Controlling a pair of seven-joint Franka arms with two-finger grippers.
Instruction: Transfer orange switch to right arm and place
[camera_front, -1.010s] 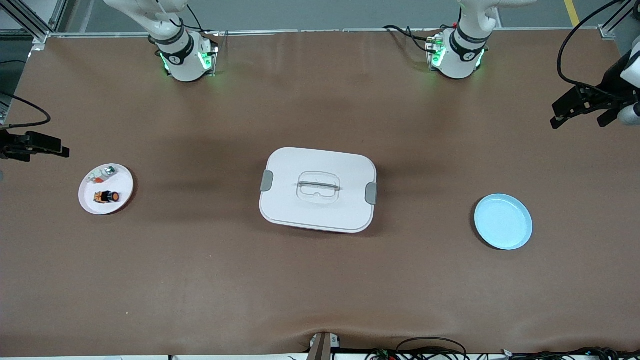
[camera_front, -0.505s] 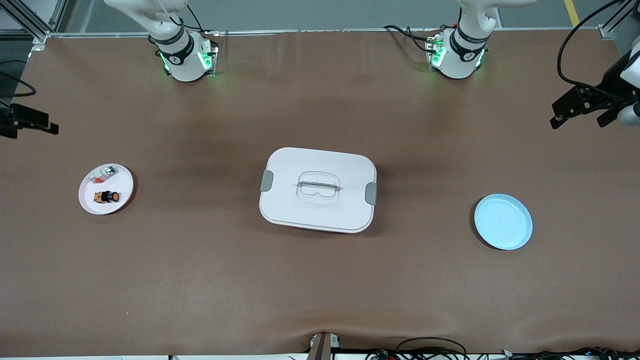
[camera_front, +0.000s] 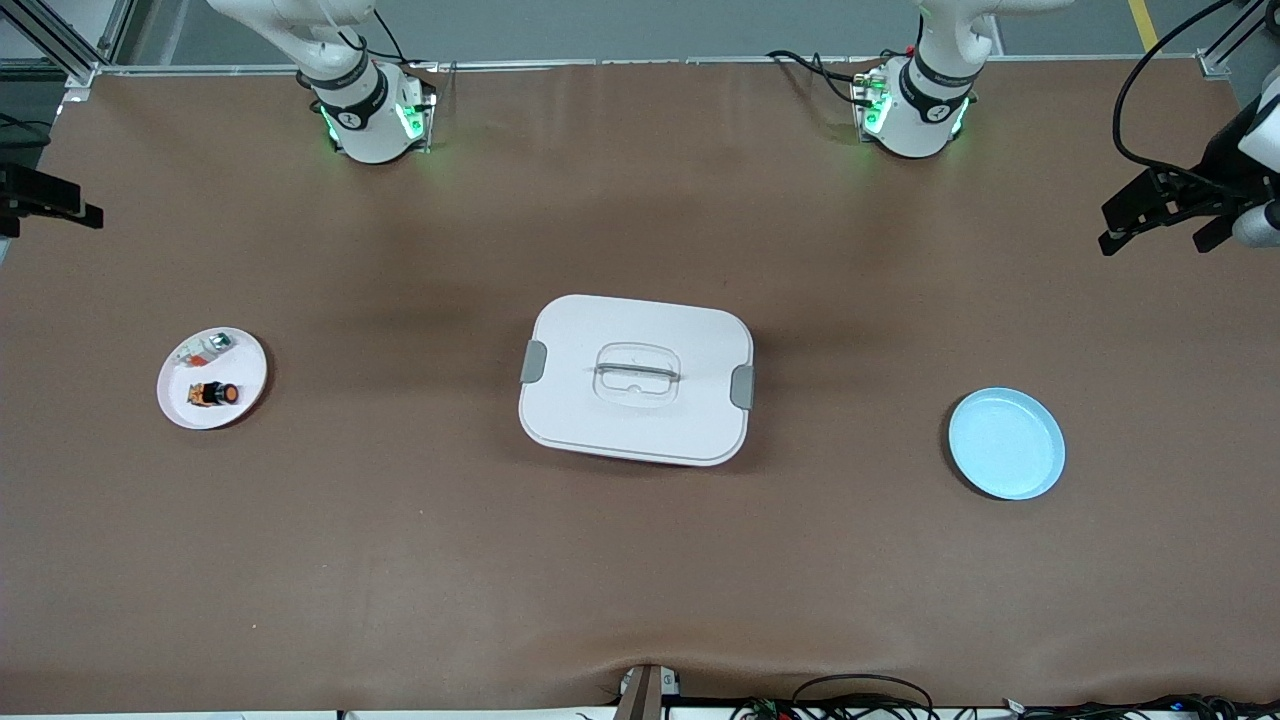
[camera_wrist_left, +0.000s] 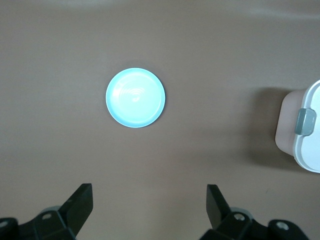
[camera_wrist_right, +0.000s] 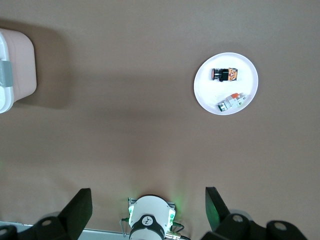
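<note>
The orange switch lies on its side on a small white plate toward the right arm's end of the table; the right wrist view looks down on the switch and plate too. My right gripper hangs open and empty over the table's edge at that end, apart from the plate. In its wrist view the right gripper has wide-spread fingers. My left gripper waits open over the left arm's end of the table, and the left gripper holds nothing.
A whitish clear part shares the white plate. A white lidded box with grey clips sits mid-table. An empty light blue plate lies toward the left arm's end, and the left wrist view shows the blue plate as well.
My right gripper has drifted along the table's end toward the robots' bases, away from the white plate. The left gripper has barely moved. Nothing on the table shifted.
</note>
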